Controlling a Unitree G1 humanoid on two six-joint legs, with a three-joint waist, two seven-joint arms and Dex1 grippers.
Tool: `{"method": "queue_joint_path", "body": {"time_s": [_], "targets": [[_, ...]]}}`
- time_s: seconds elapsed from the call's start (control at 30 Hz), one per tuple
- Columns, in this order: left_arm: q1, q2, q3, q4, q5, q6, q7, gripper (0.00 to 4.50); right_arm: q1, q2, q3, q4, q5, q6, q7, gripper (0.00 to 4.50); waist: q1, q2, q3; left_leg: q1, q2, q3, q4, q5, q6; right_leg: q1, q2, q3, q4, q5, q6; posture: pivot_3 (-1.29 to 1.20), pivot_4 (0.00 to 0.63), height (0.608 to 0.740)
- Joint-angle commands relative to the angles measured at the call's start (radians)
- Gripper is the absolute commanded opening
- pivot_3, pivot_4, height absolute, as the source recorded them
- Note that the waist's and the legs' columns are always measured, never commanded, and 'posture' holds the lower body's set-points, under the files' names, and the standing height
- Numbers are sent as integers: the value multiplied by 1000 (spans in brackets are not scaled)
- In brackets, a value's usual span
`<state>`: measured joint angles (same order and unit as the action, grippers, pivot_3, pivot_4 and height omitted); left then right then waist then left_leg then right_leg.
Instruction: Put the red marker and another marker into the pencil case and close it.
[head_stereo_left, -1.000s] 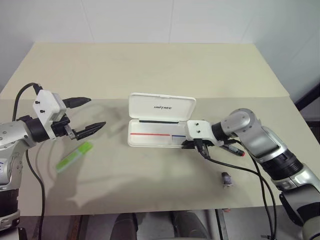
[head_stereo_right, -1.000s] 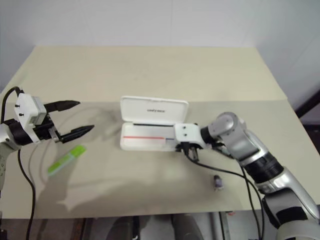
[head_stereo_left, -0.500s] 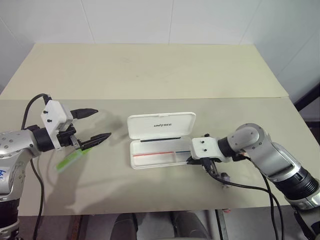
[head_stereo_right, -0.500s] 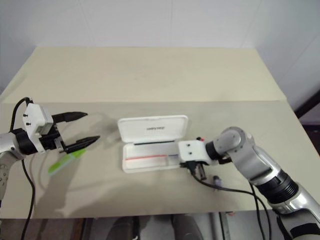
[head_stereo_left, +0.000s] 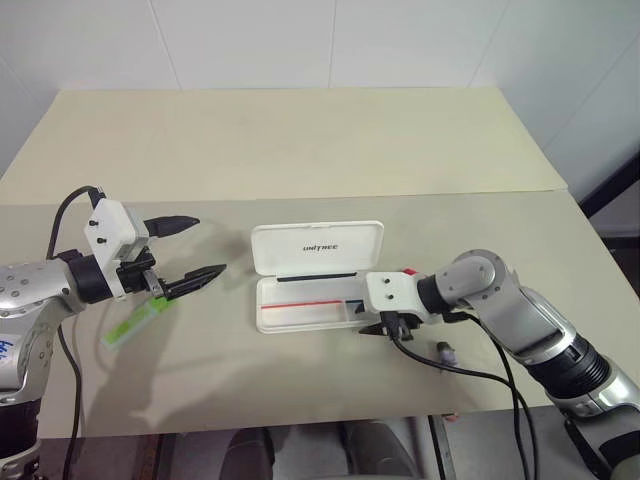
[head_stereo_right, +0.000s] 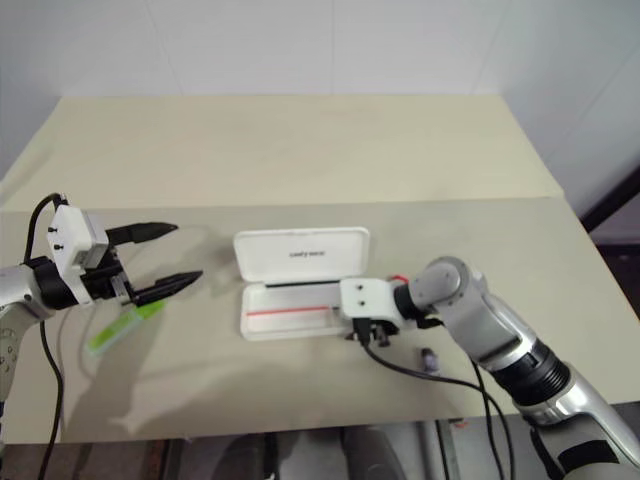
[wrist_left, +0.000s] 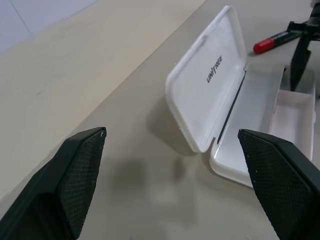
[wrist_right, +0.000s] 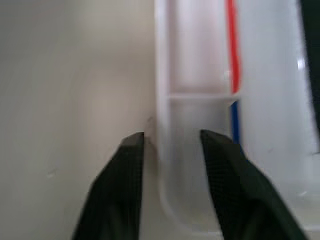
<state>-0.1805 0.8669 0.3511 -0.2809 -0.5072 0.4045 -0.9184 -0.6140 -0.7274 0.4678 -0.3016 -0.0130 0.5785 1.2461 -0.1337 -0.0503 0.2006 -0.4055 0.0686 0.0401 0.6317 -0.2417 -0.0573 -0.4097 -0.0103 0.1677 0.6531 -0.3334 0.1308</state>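
The left pincer (head_stereo_left: 205, 246) gapes above the green marker (head_stereo_left: 132, 322); the right pincer (wrist_right: 170, 145), parted, straddles the open case's (head_stereo_left: 318, 246) wall.

A beige table (head_stereo_left: 300, 150) carries the scene, its top crossed side to side by a faint seam about halfway back. Behind the table's far edge rises a white tiled wall (head_stereo_left: 330, 40). Near the table's front edge, toward its right-hand end, a small dark grey stub (head_stereo_left: 445, 351) lies on the surface.
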Motion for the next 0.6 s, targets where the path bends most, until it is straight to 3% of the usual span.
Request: {"method": "queue_joint_path", "body": {"time_s": [0.03,0.3,0.43,0.6], "targets": [[-15,-2,7,-22,-14,-11,2,4500,-30,-12,-59,-27,49,28,11,1725,0,0,0,0,0,0,0,0,0,0,0,0,0,0,0,0,150,740],[-7,7,22,-27,-20,-7,-4,4500,-24,-29,-178,-64,183,117,9,1725,0,0,0,0,0,0,0,0,0,0,0,0,0,0,0,0,150,740],[-4,21,39,-51,-51,20,-21,4500,8,-62,-286,-51,262,125,9,2618,2,0,0,0,0,0,0,0,0,0,0,0,0,0,0,0,150,740],[-62,30,17,-101,-133,92,-30,4500,75,-78,-461,-35,392,123,0,4403,12,0,0,0,0,0,-1,0,0,0,0,0,-1,0,0,0,150,740]]}}
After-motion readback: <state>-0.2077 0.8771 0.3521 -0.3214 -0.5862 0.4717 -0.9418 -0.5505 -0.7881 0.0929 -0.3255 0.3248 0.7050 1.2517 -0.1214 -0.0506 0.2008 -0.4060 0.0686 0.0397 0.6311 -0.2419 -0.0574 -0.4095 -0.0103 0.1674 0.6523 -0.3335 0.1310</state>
